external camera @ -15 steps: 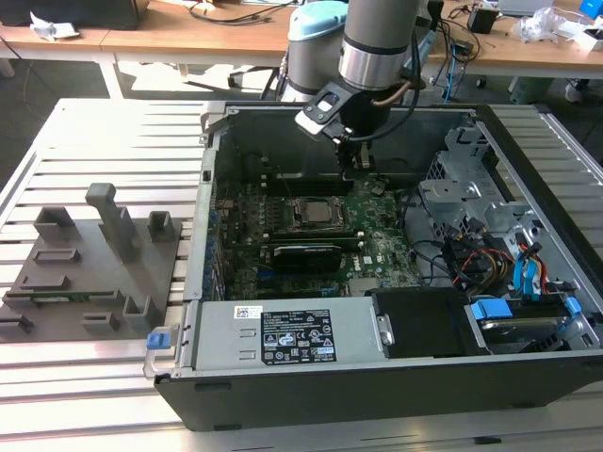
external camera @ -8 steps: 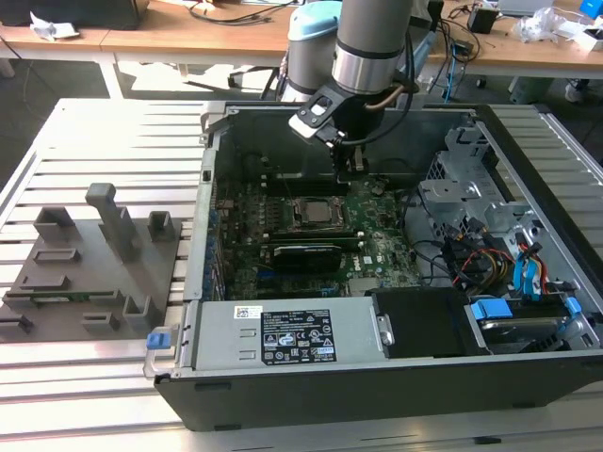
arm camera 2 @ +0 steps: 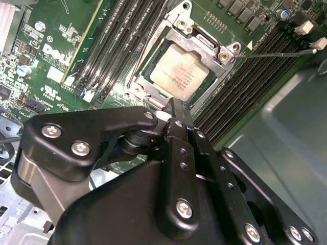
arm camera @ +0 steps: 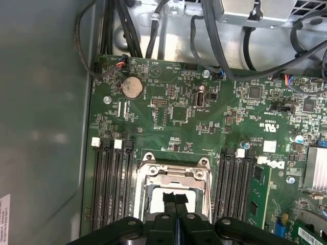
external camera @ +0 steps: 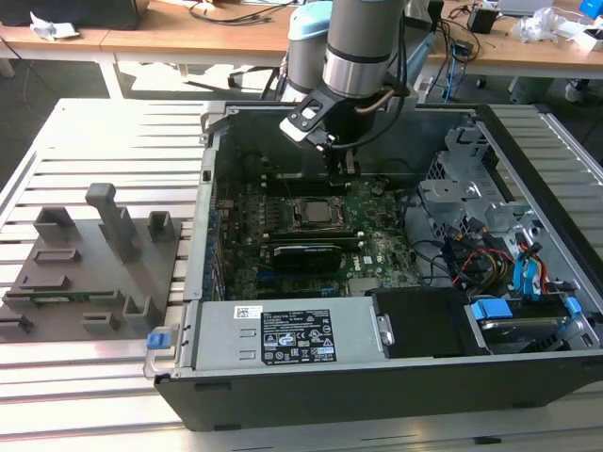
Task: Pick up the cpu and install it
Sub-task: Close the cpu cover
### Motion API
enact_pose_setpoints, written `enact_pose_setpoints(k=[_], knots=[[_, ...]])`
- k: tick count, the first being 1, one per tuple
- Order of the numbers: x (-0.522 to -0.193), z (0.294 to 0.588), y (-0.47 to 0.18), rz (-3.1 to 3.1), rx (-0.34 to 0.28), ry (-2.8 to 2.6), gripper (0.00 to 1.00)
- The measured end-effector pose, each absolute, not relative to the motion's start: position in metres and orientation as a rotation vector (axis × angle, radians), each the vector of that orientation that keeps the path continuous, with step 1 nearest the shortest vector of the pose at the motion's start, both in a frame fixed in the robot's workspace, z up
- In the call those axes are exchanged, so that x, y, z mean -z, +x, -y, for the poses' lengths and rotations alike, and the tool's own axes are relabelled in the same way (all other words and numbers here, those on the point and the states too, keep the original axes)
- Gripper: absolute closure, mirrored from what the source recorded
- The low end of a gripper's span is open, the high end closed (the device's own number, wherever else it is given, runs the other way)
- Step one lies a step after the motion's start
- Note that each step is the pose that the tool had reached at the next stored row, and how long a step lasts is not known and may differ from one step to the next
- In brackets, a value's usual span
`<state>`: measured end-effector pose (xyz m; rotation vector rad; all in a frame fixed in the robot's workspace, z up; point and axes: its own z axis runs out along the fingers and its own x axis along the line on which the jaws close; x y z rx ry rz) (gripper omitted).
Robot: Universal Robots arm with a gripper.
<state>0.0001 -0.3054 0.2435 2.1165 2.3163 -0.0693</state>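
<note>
In the exterior view we see the arm (external camera: 363, 38) reaching into the open case (external camera: 283, 395), with the gripper (external camera: 345, 168) hanging just above the far side of the socket (external camera: 293, 215). The grey fixture (external camera: 85, 259) stands on the surface (external camera: 94, 377) outside the case, well apart from the socket, and we make out no chip on it.

In the second wrist view the cpu (arm camera 2: 179, 71) lies flat inside the socket (arm camera 2: 223, 55), pale top up and square to the metal rim around it. The gripper (arm camera 2: 173, 104) hovers just beside the socket's near edge with its fingers pressed together, and we see nothing between them. A thin lever (arm camera 2: 276, 52) runs out from one corner of the socket; we cannot tell whether it is latched.

In the first wrist view the gripper (arm camera: 175, 198) again has its fingers together, only a hairline showing between them, in front of the socket (arm camera: 173, 166). A pale patch of the cpu (arm camera: 153, 203) shows behind them, within the socket.

We judge the picking up and placing done, since the chip sits in the socket and the gripper is off it. Whether the socket is clamped down we cannot say.
</note>
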Motion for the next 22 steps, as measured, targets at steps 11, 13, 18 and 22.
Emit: enact_pose_setpoints(k=[11,13,18,22], knots=[[-0.232,0.305,-0.012,-2.316,0.069,2.116,0.89],[-0.229,0.305,-0.015,-2.316,0.069,2.116,0.89],[-0.222,0.305,-0.025,-2.316,0.069,2.116,0.89],[-0.215,0.305,-0.031,-2.316,0.069,2.116,0.89]])
